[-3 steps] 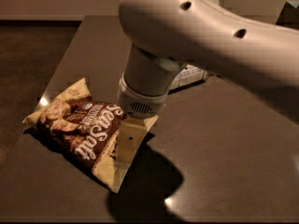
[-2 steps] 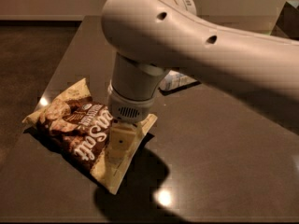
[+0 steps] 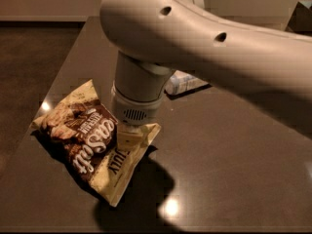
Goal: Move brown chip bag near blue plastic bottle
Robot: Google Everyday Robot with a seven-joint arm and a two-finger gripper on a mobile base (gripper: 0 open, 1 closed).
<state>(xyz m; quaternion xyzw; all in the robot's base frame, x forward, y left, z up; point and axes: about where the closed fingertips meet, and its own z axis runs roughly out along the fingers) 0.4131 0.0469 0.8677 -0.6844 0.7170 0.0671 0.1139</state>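
Observation:
The brown chip bag lies flat on the dark table at the left, its "Sea Salt" lettering up and its cream "July" edge toward the front. My gripper hangs from the big white arm and is down on the bag's right edge, its tip against the cream part. The blue plastic bottle lies on its side behind the arm, to the right of the bag and farther back. Only its pale label end shows; the rest is hidden by the arm.
The dark table ends in an edge at the left, with brown floor beyond. My white arm spans the upper right of the view. A dark object sits at the far right corner.
My arm has swung left and come down, so the gripper now sits lower on the bag's right edge. The bag has shifted and turned a little, and the bottle has stayed in place.

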